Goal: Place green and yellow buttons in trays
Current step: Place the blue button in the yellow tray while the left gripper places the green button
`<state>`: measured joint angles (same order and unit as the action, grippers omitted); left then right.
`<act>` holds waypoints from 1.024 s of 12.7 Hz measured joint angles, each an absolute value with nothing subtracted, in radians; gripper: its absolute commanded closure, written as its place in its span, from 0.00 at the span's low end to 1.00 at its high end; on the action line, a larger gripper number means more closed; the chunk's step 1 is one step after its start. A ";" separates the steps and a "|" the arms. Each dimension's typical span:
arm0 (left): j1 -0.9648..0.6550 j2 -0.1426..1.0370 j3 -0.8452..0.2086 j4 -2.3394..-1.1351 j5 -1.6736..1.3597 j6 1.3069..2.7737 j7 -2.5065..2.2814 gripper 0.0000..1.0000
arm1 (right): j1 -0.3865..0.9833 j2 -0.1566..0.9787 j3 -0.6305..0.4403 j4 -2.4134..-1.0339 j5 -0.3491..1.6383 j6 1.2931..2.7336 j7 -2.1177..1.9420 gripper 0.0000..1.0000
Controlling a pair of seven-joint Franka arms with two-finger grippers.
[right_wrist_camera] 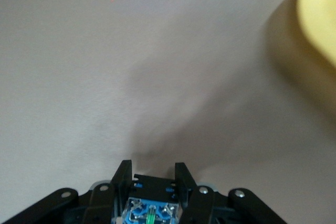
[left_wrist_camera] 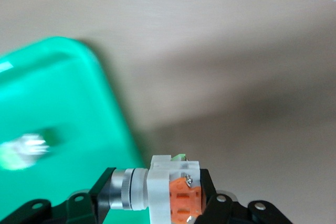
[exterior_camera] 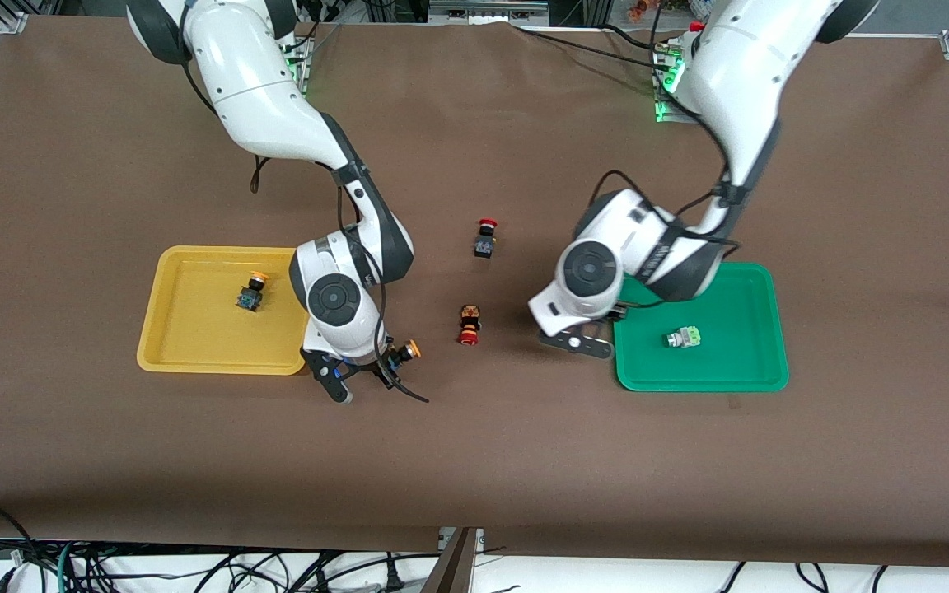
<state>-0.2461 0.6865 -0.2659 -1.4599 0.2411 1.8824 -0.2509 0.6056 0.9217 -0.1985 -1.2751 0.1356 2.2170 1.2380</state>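
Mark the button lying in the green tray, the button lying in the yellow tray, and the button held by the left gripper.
Pale-green button [exterior_camera: 683, 337], front view, its body.
Yellow-capped button [exterior_camera: 250, 293], front view, its body.
Held button [left_wrist_camera: 165, 191], left wrist view, its white housing.

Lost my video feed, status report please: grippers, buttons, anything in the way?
Right gripper shut on yellow-capped button, beside yellow plastic tray. Left gripper shut on silver button, at green plastic tray edge. Nothing blocking either tray.
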 measured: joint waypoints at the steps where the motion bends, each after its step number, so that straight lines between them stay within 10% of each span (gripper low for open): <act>1: -0.198 0.674 -0.263 -1.464 0.251 1.864 -0.159 0.66 | 0.592 0.902 -0.200 -1.275 0.136 2.158 1.195 1.00; 4: -0.099 0.673 -0.263 -1.521 0.401 1.860 -0.039 0.57 | 0.529 0.831 -0.202 -1.273 0.142 1.964 0.997 1.00; 5: -0.082 0.671 -0.264 -1.550 0.420 1.860 -0.035 0.16 | 0.509 0.810 -0.207 -1.275 0.142 1.883 0.924 1.00; 6: -0.071 0.665 -0.265 -1.576 0.426 1.861 -0.033 0.00 | 0.498 0.792 -0.226 -1.284 0.141 1.817 0.847 1.00; 10: -0.063 0.573 -0.269 -1.626 0.427 1.827 -0.033 0.00 | 0.483 0.652 -0.281 -1.622 0.141 2.038 0.588 1.00; 11: -0.063 0.541 -0.270 -1.626 0.427 1.813 -0.033 0.00 | 0.484 0.614 -0.281 -1.735 0.141 2.154 0.571 0.62; 12: -0.063 0.506 -0.271 -1.623 0.422 1.801 -0.035 0.00 | 0.486 0.593 -0.279 -1.810 0.141 2.222 0.569 0.01; 13: -0.061 0.466 -0.270 -1.610 0.408 1.780 -0.036 0.00 | 0.489 0.586 -0.277 -1.837 0.141 2.250 0.568 0.00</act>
<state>-0.0615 0.4664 -0.2705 -1.6101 0.4084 1.7803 -0.0362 0.4889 0.5855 -0.2769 -1.8373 0.1413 2.2501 0.5676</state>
